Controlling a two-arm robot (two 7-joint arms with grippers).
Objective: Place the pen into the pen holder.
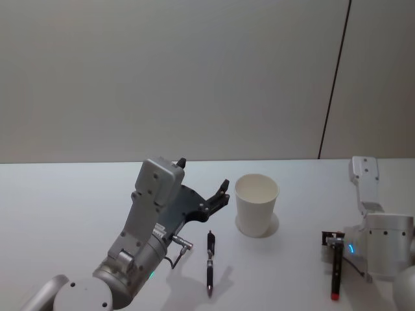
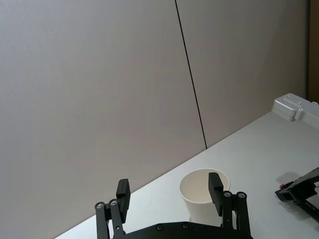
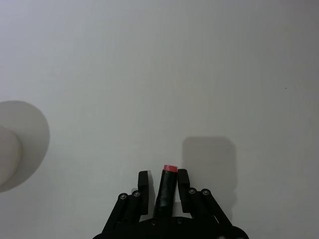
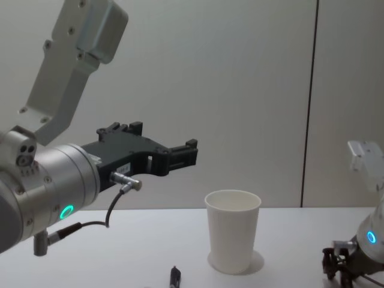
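The pen holder (image 1: 256, 204), a plain white paper cup, stands upright on the white table (image 1: 78, 207). It also shows in the chest view (image 4: 233, 237) and the left wrist view (image 2: 197, 199). A black pen (image 1: 210, 262) lies flat on the table in front and to the left of the cup; its end shows in the chest view (image 4: 174, 277). My left gripper (image 1: 204, 173) hovers open above the table just left of the cup, holding nothing (image 2: 169, 191) (image 4: 162, 141). My right gripper (image 1: 335, 249) sits low at the right, open around a black red-tipped pen (image 3: 170, 168).
A grey wall with a dark vertical seam (image 1: 334, 78) rises behind the table. The right arm's white link (image 1: 366, 181) stands right of the cup. Bare tabletop stretches to the left and between the cup and the right gripper.
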